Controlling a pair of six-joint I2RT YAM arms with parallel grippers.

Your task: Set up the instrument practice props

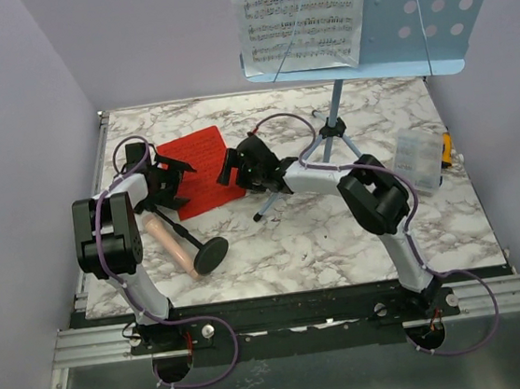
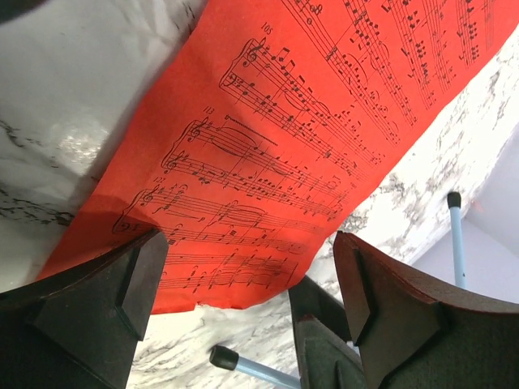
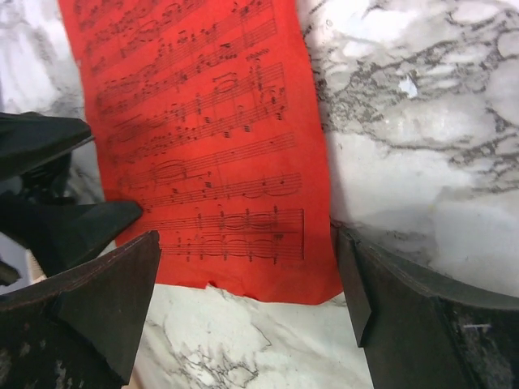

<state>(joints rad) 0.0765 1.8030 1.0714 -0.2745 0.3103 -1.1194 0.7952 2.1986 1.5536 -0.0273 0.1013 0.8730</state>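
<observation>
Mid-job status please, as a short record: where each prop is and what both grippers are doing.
stand: upright at far edge, legs on table
white sheet: on stand, left half
red sheet: flat on table, left of centre
microphone: lying on its side, near left
left gripper: open, empty, at red sheet's left edge
right gripper: open, empty, at red sheet's right edge
box: right side of table
</observation>
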